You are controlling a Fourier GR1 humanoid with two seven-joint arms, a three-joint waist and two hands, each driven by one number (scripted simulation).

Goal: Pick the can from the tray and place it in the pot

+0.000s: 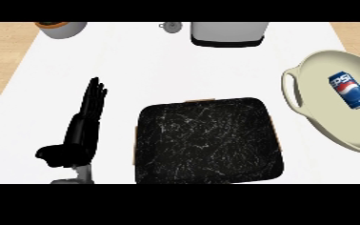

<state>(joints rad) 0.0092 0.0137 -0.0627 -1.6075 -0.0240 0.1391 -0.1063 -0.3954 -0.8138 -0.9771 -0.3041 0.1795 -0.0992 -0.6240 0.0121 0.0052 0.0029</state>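
A blue Pepsi can (345,90) lies on its side inside the cream pot (301,106) at the right edge of the head view. The black marbled tray (207,140) sits in the lower middle of the white counter with nothing on it. My left hand (83,126) stands at the lower left, left of the tray, fingers straight and pointing up, thumb out to the side, holding nothing. My right hand does not show.
Along the counter's far edge stand a round bowl-like pot with a brown inside (63,27), a small grey object (170,26) and a grey appliance with a black base (229,32). Wooden floor shows beyond the counter's left and right sides.
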